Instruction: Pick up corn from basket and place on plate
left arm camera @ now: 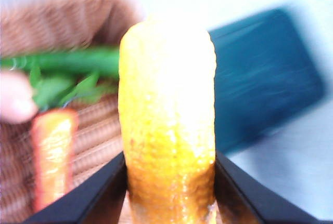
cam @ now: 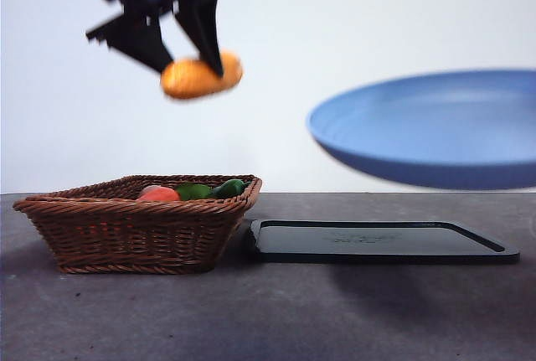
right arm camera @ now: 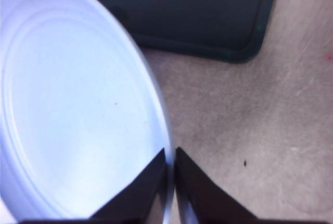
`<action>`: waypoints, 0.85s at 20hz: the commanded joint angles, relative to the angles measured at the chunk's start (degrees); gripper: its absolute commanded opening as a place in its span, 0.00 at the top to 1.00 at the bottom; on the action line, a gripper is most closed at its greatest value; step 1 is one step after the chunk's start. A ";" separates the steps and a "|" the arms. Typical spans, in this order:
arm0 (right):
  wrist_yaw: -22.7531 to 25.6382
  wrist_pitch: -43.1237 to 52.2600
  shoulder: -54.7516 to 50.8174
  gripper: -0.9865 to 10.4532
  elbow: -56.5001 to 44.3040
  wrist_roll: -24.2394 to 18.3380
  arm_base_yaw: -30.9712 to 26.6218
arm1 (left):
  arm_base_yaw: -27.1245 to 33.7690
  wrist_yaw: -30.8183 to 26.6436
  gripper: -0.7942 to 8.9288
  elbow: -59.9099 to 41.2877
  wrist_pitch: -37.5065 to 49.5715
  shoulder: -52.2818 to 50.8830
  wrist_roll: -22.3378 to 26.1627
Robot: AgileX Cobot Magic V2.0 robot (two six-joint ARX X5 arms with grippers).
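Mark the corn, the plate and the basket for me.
corn [cam: 201, 77]: front view, middle of the cob held in the left gripper's fingers.
plate [cam: 435, 131]: front view, inner face.
basket [cam: 126, 231]: front view, front woven wall.

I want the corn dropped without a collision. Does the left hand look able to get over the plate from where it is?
Probably yes. The left hand holds the corn high above the basket, and the plate, held in the air by the right hand, sits off to the side with open air between them.
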 commanded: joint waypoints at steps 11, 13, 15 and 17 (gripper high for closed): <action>-11.37 8.22 17.11 0.91 0.70 4.96 -0.02 | -18.51 9.16 0.72 0.68 0.81 5.20 2.51; -12.22 8.50 17.09 0.91 0.70 4.94 -0.02 | -20.35 7.43 0.72 0.68 1.25 8.26 3.52; -12.20 8.31 17.09 0.91 0.70 4.72 -0.02 | -21.20 7.30 0.72 0.68 1.64 10.86 3.96; -12.22 8.31 17.09 0.91 0.70 4.59 -0.02 | -21.77 7.19 0.72 0.68 1.77 12.57 4.59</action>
